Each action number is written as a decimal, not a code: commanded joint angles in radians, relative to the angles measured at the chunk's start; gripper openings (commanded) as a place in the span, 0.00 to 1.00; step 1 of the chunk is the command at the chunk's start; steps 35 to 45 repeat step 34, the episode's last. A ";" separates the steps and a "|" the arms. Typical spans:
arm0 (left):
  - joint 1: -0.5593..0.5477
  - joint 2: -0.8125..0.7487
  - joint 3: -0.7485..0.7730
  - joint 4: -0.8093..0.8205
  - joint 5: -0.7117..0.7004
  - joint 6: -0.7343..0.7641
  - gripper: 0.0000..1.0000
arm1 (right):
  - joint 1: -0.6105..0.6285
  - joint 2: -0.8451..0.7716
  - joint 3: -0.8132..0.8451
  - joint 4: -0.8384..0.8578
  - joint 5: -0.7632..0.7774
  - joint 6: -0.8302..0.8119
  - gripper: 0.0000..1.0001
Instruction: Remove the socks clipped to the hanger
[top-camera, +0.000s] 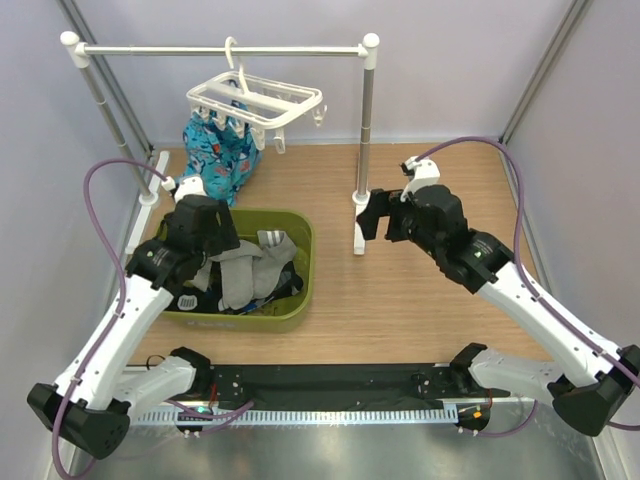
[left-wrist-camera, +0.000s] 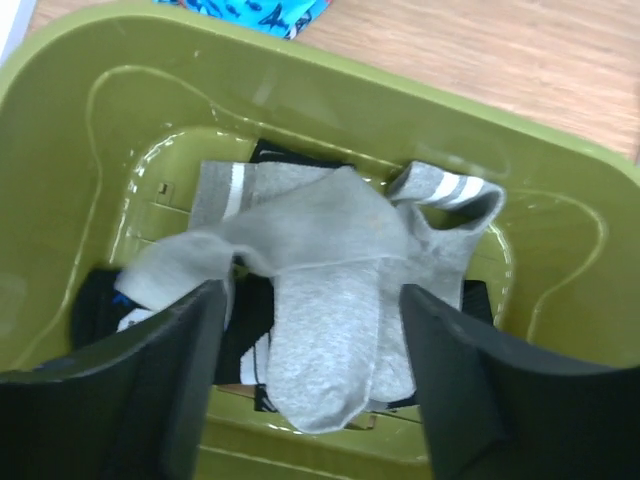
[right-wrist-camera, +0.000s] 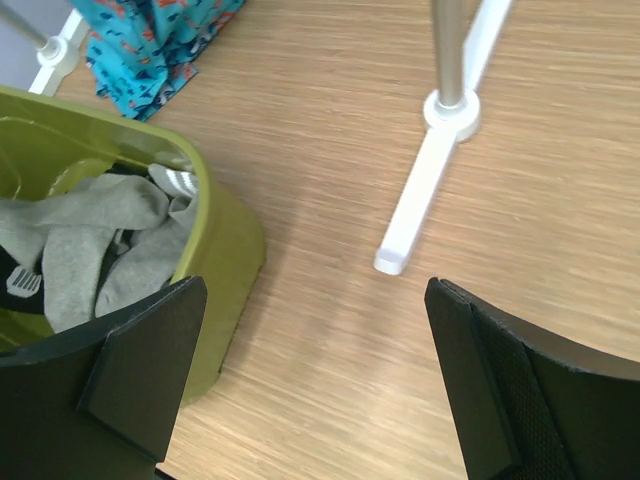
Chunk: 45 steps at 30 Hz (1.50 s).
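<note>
Left side: stretched forward from the near edge of the table (top-camera: 420, 300), elbow out, wrist tipped down, with the left claw (left-wrist-camera: 312, 295) hanging straight over the green tub (top-camera: 270, 213). Released: jaws spread wide, pinching nothing, a fold of grey fabric just touching the finger (left-wrist-camera: 190, 370) on the left of the wrist view.

Right side: angled inward across the table, forearm low, with the right claw (right-wrist-camera: 315, 290) poised above the wood near the foot of the white rail stand (top-camera: 200, 47). Likewise released, jaws fully apart, nothing between them.

Down in the tub: the socks (left-wrist-camera: 335, 270), heaped loosely. Grey ones on top, soft and crumpled, draped over one another, two of them with striped cuffs. Black ones underneath, peeking out at the edges. On one black sock, a small white mark, too small to read.

Up at the back: the hanger (top-camera: 255, 95), a white grid frame hooked over the stand's crossbar, tilted, small clips dangling beneath. Below its left end, reaching down to the table behind the tub: a blue patterned cloth (top-camera: 222, 155) flecked with orange and white. Cannot tell what kind of garment, nor which clips hold it.
</note>
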 joint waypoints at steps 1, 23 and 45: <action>0.006 -0.041 0.077 -0.036 0.024 0.021 0.80 | -0.002 -0.065 0.013 -0.083 0.136 0.064 1.00; 0.006 -0.444 -0.118 0.343 0.530 0.189 1.00 | 0.000 -0.225 0.047 -0.244 0.245 0.109 1.00; 0.006 -0.429 -0.118 0.343 0.524 0.193 1.00 | 0.000 -0.314 -0.007 -0.160 0.256 0.055 1.00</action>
